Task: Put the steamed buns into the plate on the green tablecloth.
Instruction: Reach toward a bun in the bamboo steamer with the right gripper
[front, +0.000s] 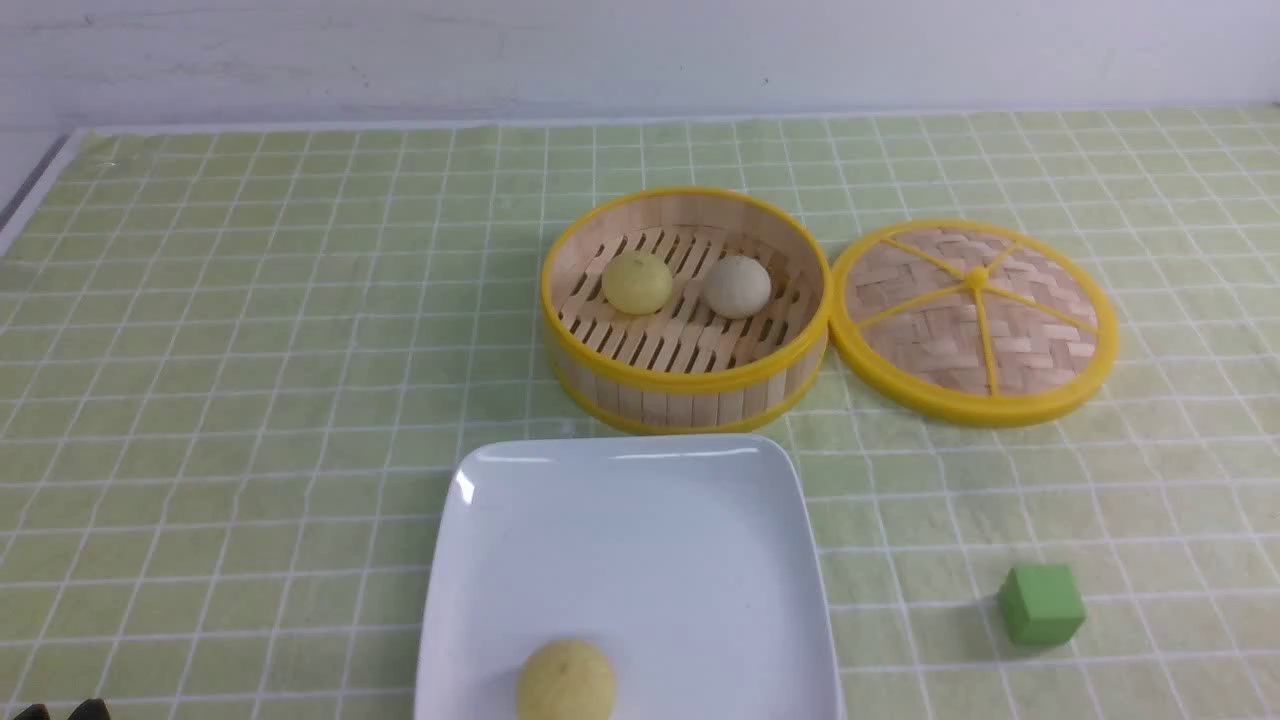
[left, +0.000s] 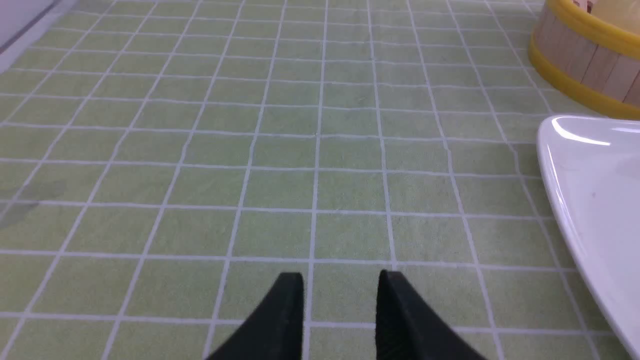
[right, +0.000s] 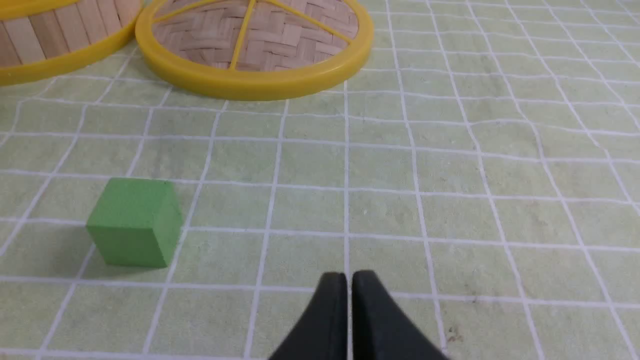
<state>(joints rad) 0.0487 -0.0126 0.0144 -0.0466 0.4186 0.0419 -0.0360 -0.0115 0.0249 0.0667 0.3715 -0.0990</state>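
Note:
One pale yellow steamed bun (front: 566, 682) lies at the near edge of the white square plate (front: 640, 520) on the green tablecloth (front: 250, 350). A second pale yellow bun (front: 637, 282) and the greyish-beige bun (front: 737, 286) sit inside the bamboo steamer basket (front: 690, 385) behind the plate. My left gripper (left: 340, 280) is open and empty over bare cloth, left of the plate's rim (left: 555, 190). My right gripper (right: 349, 278) is shut and empty over cloth, right of the green cube. In the front view only a dark tip of the left arm (front: 70, 710) shows.
The round woven steamer lid (front: 975, 320) lies flat to the right of the basket, touching it; it also shows in the right wrist view (right: 255, 45). A small green cube (front: 1041, 603) stands right of the plate and shows in the right wrist view (right: 134, 221). The basket's wall (left: 590, 60) shows beyond the plate.

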